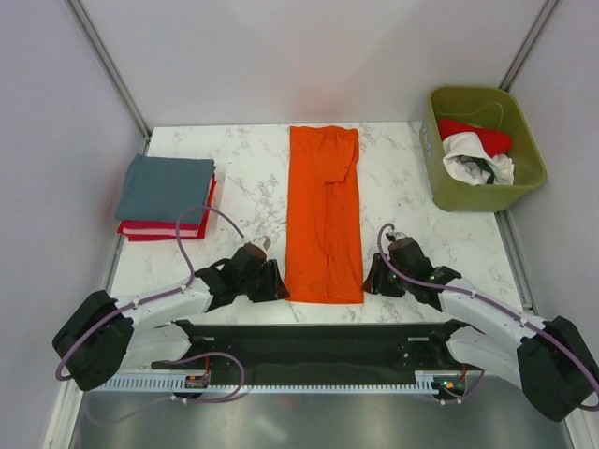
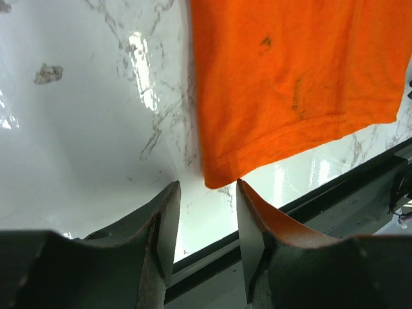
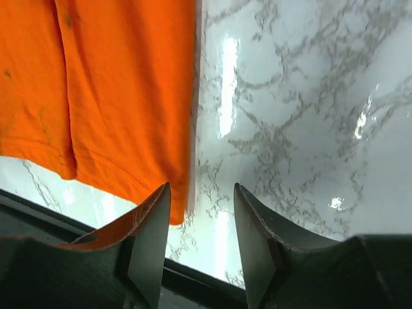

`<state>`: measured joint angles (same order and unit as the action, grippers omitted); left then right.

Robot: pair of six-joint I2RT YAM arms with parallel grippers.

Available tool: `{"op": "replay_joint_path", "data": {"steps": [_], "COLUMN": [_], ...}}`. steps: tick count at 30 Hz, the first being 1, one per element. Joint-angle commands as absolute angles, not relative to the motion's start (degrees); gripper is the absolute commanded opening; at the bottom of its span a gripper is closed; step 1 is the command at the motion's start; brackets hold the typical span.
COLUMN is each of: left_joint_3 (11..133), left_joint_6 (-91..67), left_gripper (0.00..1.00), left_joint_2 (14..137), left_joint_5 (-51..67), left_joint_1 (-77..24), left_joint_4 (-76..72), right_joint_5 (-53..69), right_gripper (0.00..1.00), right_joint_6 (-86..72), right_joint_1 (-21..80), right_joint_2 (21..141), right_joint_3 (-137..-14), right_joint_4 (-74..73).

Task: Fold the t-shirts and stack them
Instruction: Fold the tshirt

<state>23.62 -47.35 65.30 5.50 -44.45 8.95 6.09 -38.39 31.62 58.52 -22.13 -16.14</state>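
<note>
Both arms reached low and forward, the left gripper and right gripper each half-open and empty. One orange t-shirt lay flat between them, its near corners just beyond their fingertips. One folded grey-blue t-shirt sat well left of the left gripper.

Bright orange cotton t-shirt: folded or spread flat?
Partly folded: the bright orange cotton t-shirt lies as a long narrow strip, sides folded inward.
</note>
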Motion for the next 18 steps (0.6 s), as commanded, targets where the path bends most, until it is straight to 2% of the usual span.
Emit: {"op": "replay_joint_path", "data": {"steps": [1, 16, 18], "left_joint_3": [22.5, 22.5, 22.8], "left_joint_6": [-51.2, -51.6, -51.3], "left_gripper": [0.47, 0.46, 0.45], "left_joint_2": [64.1, 62.9, 64.8], "left_joint_5": [4.1, 4.1, 4.6], "left_joint_1": [-45.4, -45.1, -44.8], "left_joint_4": [9.0, 5.9, 5.2], "right_joint_5": [8.7, 13.2, 13.1], "right_gripper": [0.51, 0.5, 0.46], "right_joint_6": [-40.9, -42.9, -42.9], "right_joint_1": [32.5, 33.5, 33.5], "right_joint_2": [56.4, 56.7, 57.9], "right_joint_3": [-21.1, -21.3, -21.4], "right_joint_4": [-19.1, -16.3, -16.2]}}
